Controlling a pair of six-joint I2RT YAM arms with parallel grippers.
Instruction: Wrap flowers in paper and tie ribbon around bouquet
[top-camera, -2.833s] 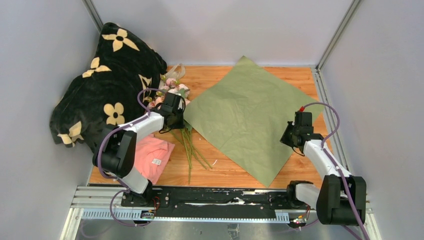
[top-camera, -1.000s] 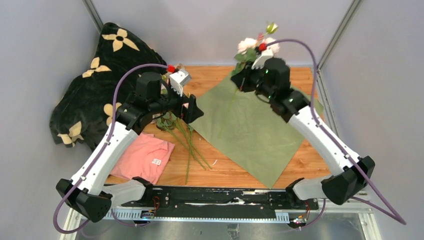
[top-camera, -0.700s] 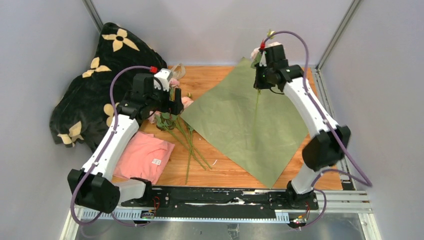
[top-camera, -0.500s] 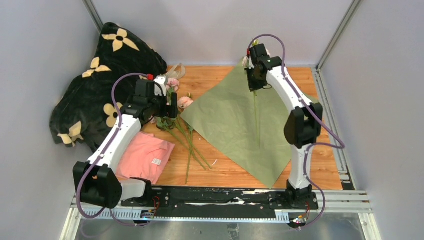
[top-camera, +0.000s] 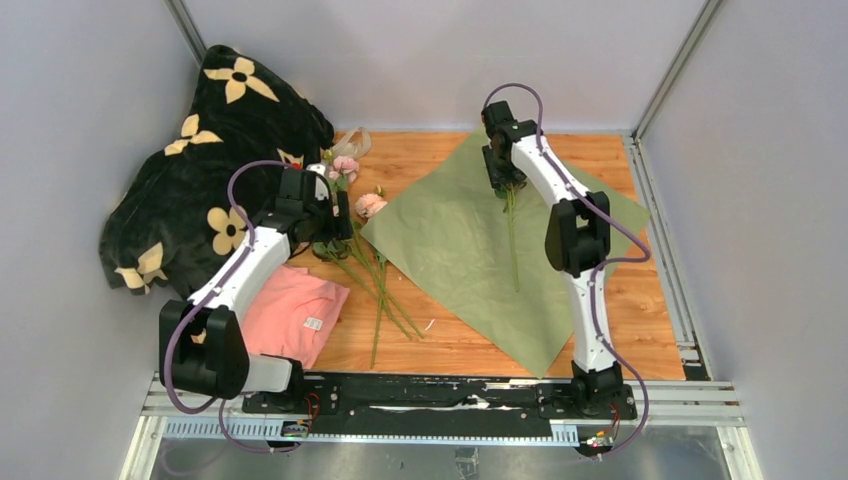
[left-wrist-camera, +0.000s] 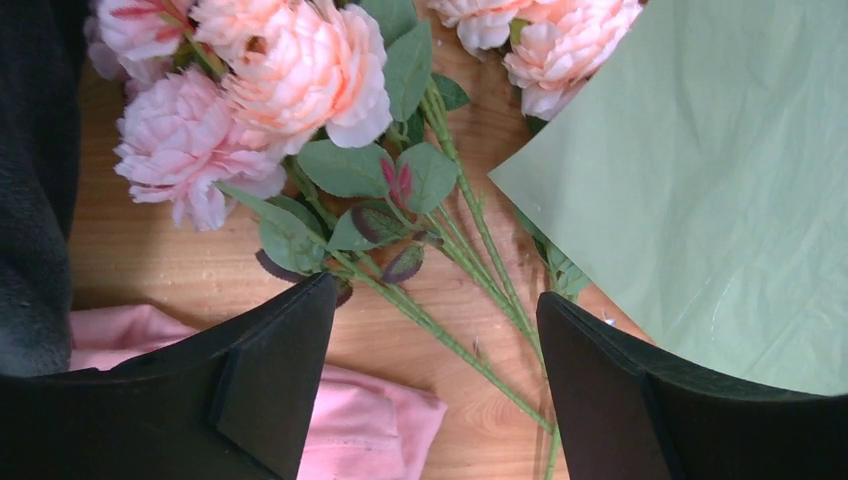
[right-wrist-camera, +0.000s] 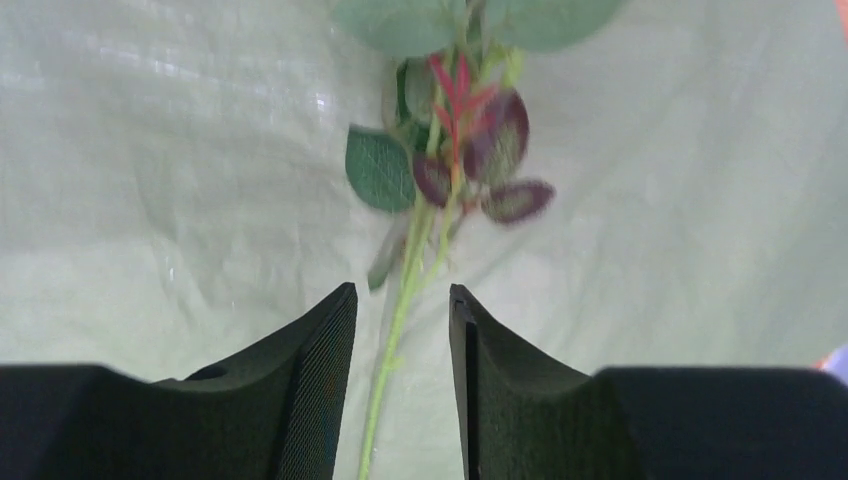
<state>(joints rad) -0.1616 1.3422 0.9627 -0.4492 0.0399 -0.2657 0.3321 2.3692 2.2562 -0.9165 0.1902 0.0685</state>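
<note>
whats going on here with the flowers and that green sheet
Two robot arms are building a bouquet. The right tool hovers low over a single stem lying on the paper, olive side up. Its jaws stand apart on either side of the stem, not gripping. The left tool hangs open above the other flowers, which lie on the table by the paper's left corner. Nothing is wrapped yet.

Paper (top-camera: 455, 245) matt, creased; table (top-camera: 450, 340) smooth wood; blanket (top-camera: 200, 150) plush cloth.
</note>
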